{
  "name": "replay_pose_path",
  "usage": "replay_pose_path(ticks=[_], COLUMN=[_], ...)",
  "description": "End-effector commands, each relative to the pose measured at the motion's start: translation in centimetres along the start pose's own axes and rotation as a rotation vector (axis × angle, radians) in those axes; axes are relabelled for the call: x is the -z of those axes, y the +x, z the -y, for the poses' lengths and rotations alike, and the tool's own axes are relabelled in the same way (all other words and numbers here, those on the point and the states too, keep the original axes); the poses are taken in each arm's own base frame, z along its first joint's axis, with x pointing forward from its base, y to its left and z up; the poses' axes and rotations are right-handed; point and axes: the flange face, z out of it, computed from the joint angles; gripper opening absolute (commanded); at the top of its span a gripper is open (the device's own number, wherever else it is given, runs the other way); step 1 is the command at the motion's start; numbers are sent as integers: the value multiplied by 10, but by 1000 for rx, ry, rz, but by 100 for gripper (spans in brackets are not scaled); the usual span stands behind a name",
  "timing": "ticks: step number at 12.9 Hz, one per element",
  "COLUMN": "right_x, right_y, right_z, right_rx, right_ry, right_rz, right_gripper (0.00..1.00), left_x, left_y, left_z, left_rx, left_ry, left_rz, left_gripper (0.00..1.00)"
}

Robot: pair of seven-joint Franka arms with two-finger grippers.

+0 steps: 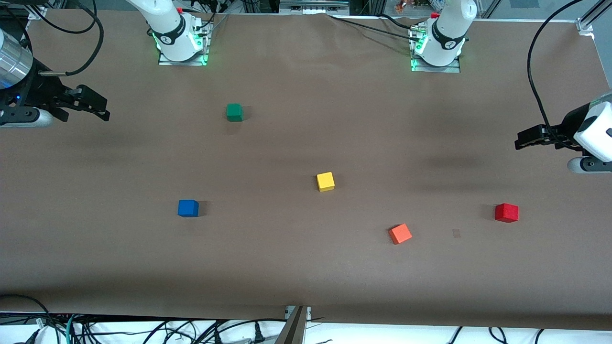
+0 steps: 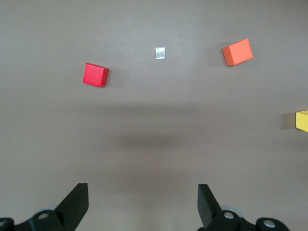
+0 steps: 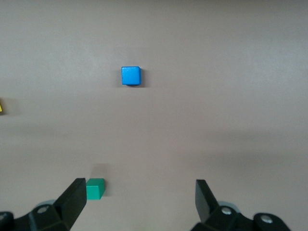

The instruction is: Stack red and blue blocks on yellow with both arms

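The yellow cube [image 1: 325, 181] sits near the middle of the table; its edge shows in the left wrist view [image 2: 302, 121] and in the right wrist view [image 3: 1, 106]. The blue cube [image 1: 188, 208] [image 3: 131, 76] lies toward the right arm's end. The red cube [image 1: 506, 212] [image 2: 95, 74] lies toward the left arm's end. My right gripper [image 1: 95, 106] [image 3: 139, 199] is open and empty, held high over the table at the right arm's end. My left gripper [image 1: 521, 142] [image 2: 143, 202] is open and empty, held high over the left arm's end.
A green cube [image 1: 234, 112] [image 3: 95, 188] lies farther from the front camera than the blue cube. An orange cube [image 1: 400, 233] [image 2: 237, 51] lies between the yellow and red cubes, nearer the front camera. A small pale patch [image 1: 456, 233] [image 2: 160, 53] marks the brown cloth.
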Motion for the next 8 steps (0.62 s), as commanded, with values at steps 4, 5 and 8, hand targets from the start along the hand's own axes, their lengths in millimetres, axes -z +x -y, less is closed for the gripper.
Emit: replay_pose_path(ticks=[4, 5, 8], right_x=[6, 5, 5], right_y=[1, 1, 1], right_z=[-1, -1, 0], right_rx=[4, 6, 6], right_ry=[-6, -6, -4], right_rz=[-5, -5, -5], right_gripper=[100, 100, 100], left_x=[5, 5, 1], left_y=[4, 4, 7], left_z=[1, 1, 2], left_rx=[-13, -14, -13], left_ry=[20, 20, 18], left_rz=[-5, -5, 2], left_gripper=[100, 100, 100])
